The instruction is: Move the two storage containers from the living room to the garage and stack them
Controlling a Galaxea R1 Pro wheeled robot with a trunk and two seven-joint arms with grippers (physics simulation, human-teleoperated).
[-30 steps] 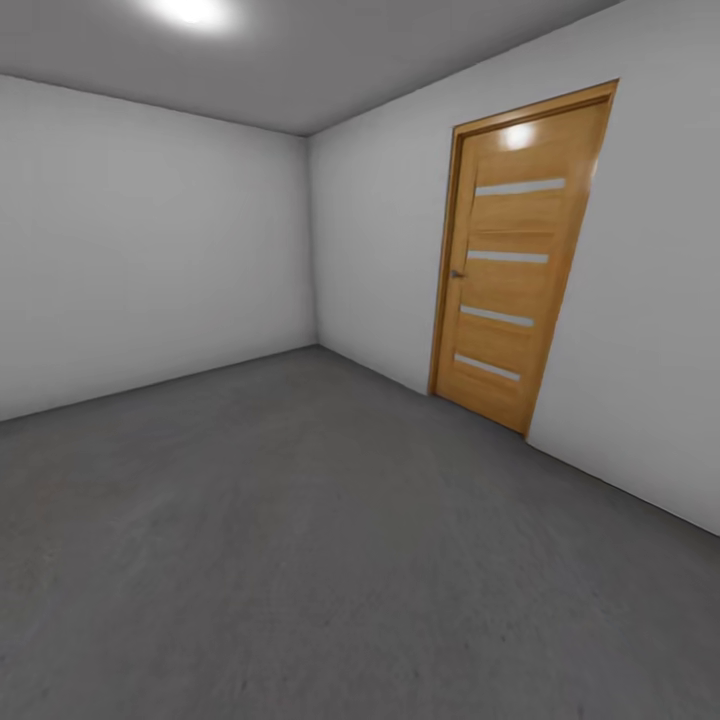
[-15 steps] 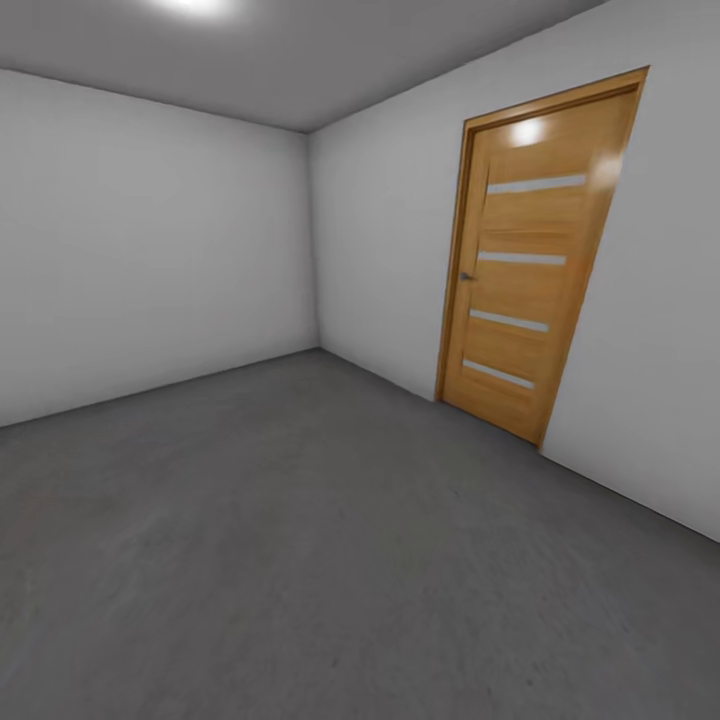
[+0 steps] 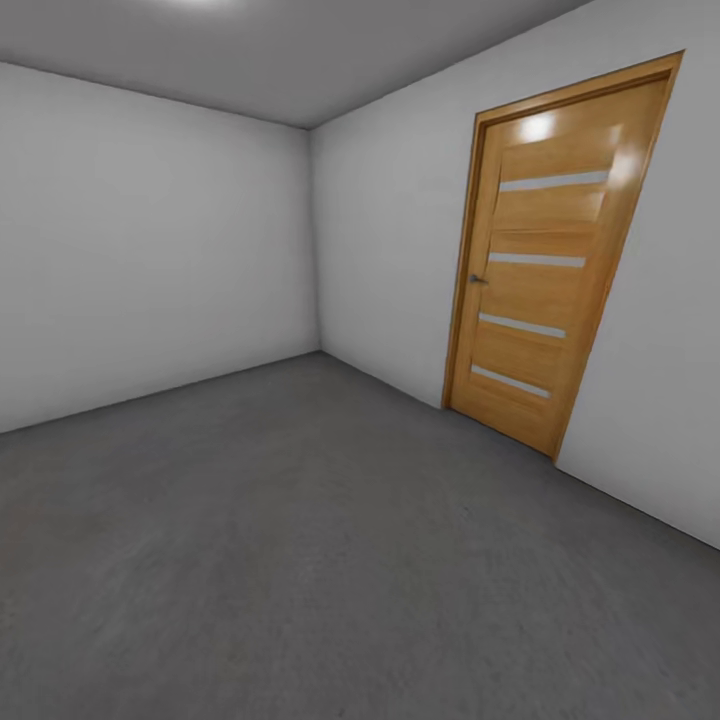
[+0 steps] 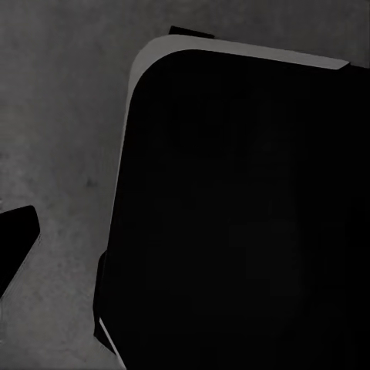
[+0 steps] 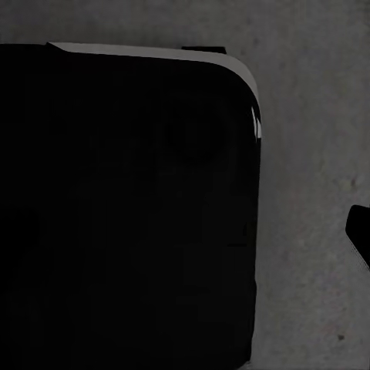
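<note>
The head view looks into the garage, a bare room with pale grey walls (image 3: 150,240) and a dark grey, rough floor (image 3: 300,540). The two storage containers are out of view. Each wrist view looks down along my own black base (image 4: 247,216) (image 5: 123,208) at the grey floor (image 4: 62,116) (image 5: 308,154). A small black tip (image 4: 15,239) shows at the edge of the left wrist view and another (image 5: 359,231) in the right wrist view. I cannot tell how the jaws stand.
A shut wooden door with pale slats (image 3: 545,270) stands in the right wall. The room's far corner (image 3: 314,230) is ahead, slightly left. Open floor stretches from me to both walls.
The whole head picture has shifted: my camera has moved forward and turned a little, so the door looks larger and sits further right. Nothing in the room has moved.
</note>
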